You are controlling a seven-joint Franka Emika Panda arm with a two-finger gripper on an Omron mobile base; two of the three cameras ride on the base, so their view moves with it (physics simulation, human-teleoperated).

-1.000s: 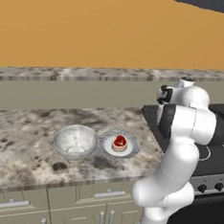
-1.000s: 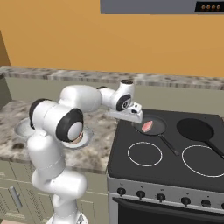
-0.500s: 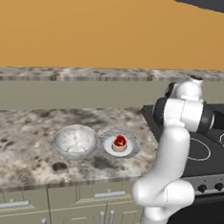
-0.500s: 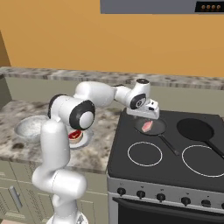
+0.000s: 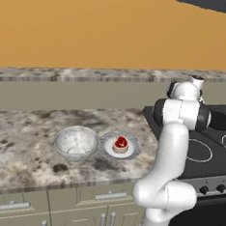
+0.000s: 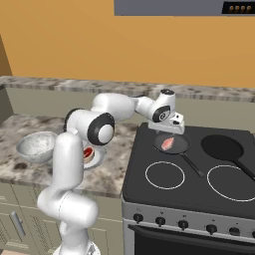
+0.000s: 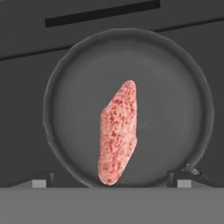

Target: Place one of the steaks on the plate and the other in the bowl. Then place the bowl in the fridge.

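Black stove (image 6: 199, 174) at 3 o'clock of the right base view, with 2 white burner rings in front; row of knobs below, no readable writing on them. Dark hood panel at 1 o'clock with 4 small orange lights (image 6: 239, 8), too small to read. Speckled counter (image 5: 19, 150) at 9 o'clock of the left base view.

Deep mottled bowl (image 5: 76, 143) on the counter, standing with nothing inside. Just beside it, at its 3 o'clock, the plate (image 5: 132, 148) with the round red steak (image 5: 121, 144) resting on its centre.

2 black pans on the stove: frying pan (image 6: 181, 145) on the rear left burner, second pan (image 6: 222, 148) at its 3 o'clock.

Elongated pale pink steak (image 7: 118, 132) lying in the frying pan (image 7: 78, 105), running from 12 to 6 o'clock in the hand view.

Gripper (image 6: 169, 129) hanging above this pan, jaws spread fully wide, holding nothing.
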